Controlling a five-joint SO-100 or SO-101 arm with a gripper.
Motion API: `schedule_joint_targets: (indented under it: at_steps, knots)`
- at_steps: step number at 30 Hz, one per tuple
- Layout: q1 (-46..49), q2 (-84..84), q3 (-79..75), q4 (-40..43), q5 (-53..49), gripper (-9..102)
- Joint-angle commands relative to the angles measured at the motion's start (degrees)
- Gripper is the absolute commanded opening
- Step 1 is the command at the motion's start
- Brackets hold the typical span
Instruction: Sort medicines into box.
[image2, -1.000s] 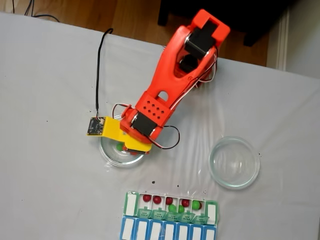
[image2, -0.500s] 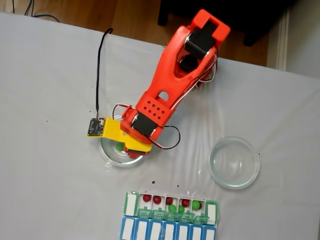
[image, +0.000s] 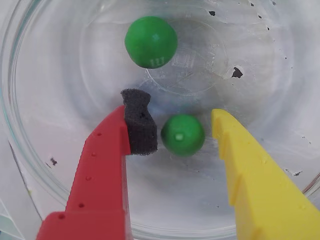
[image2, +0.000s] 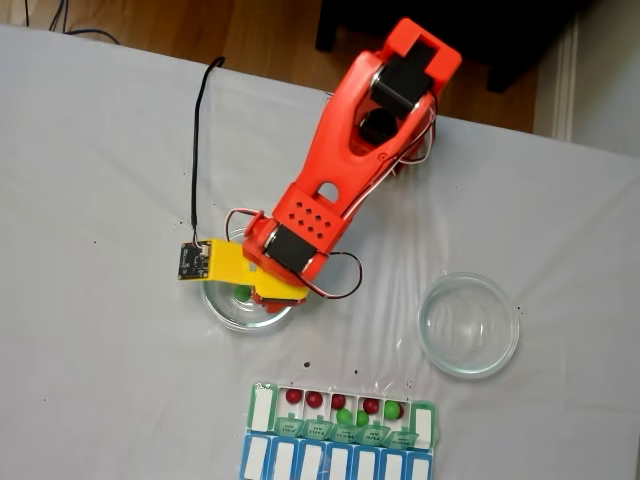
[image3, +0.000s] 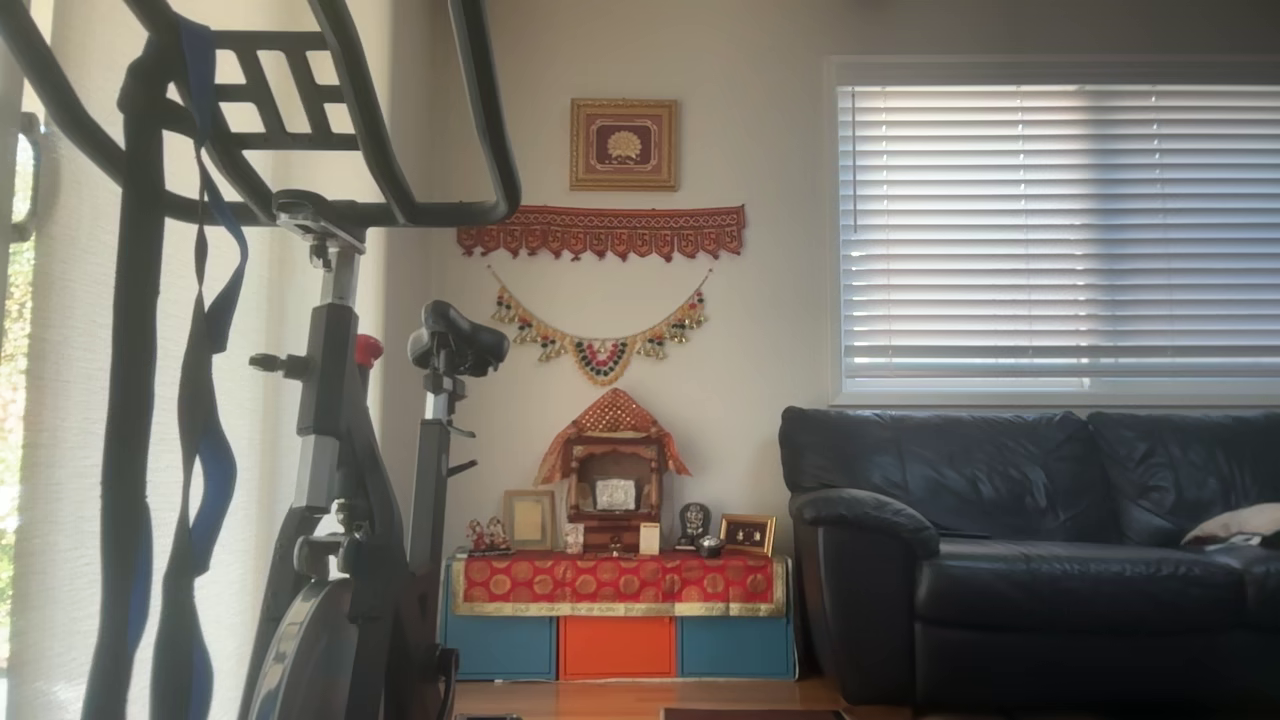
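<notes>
Your pincer (image: 182, 127) is spread wide inside the clear glass dish (image: 30, 165), its red finger (image: 102, 165) with the black foam pad (image: 140, 125) on the left of the wrist view and the yellow finger (image: 250, 170) on the right; one green ball (image: 182, 135) lies between them on the dish floor, close to the pad but not clearly touching it, and apart from the yellow finger; a second green ball (image: 151, 42) rests further up near the dish's centre. In the fixed view your orange arm (image2: 350, 150) reaches down over that dish (image2: 222, 308) on the white worktop (image2: 90, 180); an empty glass dish (image2: 468, 325) stands well apart to the right; the box (image2: 340, 412) sits at the lower edge with its green lids open, red balls (image2: 314, 399) and green balls (image2: 345, 416) already in its compartments, the blue-lidded row (image2: 335, 463) adjoining below.
</notes>
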Motion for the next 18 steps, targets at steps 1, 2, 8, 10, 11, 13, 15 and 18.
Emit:
schedule_joint_targets:
  at_steps: [1, 2, 8, 10, 11, 13, 15, 18]
  knots:
    - [-2.29, 1.93, -2.81, 1.67, -0.62, 23]
    - [-2.37, 1.76, -3.34, 2.29, -0.7, 23]
    - [-2.46, -0.97, -5.98, 4.66, -1.49, 24]
    - [-2.37, -2.55, -7.29, 5.54, -1.76, 24]
    - [-2.37, -3.43, -8.0, 6.15, -1.85, 25]
    - [-2.37, -5.19, -9.76, 7.65, -2.46, 25]
    - [-2.2, -6.77, -11.51, 9.4, -2.99, 25]
    - [-2.02, -8.7, -13.71, 11.51, -3.6, 25]
